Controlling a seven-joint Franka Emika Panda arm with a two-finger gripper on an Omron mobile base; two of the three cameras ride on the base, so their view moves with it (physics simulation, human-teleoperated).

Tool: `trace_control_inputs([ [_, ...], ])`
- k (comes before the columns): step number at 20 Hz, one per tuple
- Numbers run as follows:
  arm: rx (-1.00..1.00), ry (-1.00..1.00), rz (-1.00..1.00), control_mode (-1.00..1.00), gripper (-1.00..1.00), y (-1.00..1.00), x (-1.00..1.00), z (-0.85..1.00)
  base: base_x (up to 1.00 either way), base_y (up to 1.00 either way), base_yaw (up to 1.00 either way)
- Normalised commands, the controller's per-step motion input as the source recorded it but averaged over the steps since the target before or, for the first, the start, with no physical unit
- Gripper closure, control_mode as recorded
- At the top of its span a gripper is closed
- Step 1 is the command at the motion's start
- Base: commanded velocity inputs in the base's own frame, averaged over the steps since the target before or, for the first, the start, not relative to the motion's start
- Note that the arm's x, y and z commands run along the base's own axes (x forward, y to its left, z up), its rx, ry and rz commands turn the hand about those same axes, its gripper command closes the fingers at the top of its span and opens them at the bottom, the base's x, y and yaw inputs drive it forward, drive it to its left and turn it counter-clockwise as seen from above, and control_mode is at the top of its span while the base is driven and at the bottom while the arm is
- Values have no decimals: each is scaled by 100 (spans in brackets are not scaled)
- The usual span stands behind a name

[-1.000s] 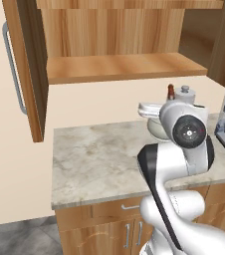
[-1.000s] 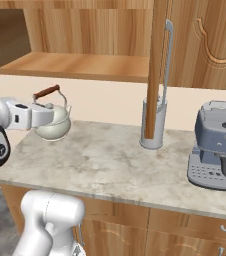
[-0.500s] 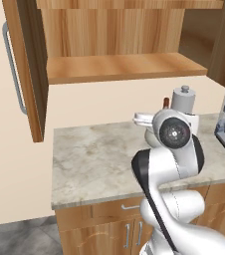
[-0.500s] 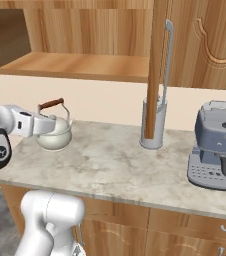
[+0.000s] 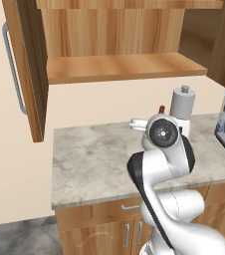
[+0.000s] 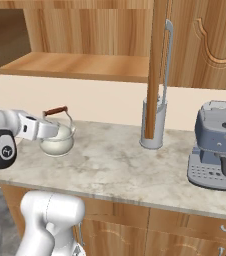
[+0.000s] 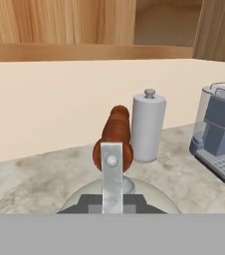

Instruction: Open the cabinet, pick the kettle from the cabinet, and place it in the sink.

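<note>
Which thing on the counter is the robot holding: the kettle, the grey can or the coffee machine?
The kettle, the round cream one with the reddish-brown handle. The gripper is shut on it; the grey can and coffee machine stand apart.

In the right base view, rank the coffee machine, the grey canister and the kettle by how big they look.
1. Coffee machine, though it also stands nearer the camera.
2. Grey canister, partly hidden by the cabinet door edge.
3. Kettle, smallest, partly covered by the gripper shut on it.
</note>
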Motion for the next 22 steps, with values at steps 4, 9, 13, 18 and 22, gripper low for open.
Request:
trace_control_inputs([
  [4, 0, 0, 0, -100, 100, -14, 15, -26, 0, 0, 0],
  [9, 0, -1, 0, -100, 100, -17, 12, -19, 0, 0, 0],
  [13, 0, 0, 0, -100, 100, -3, 8, -17, 0, 0, 0],
  [18, 0, 0, 0, -100, 100, 0, 1, 0, 0, 0, 0],
  [22, 0, 0, 0, -100, 100, 0, 0, 0, 0, 0, 0],
])
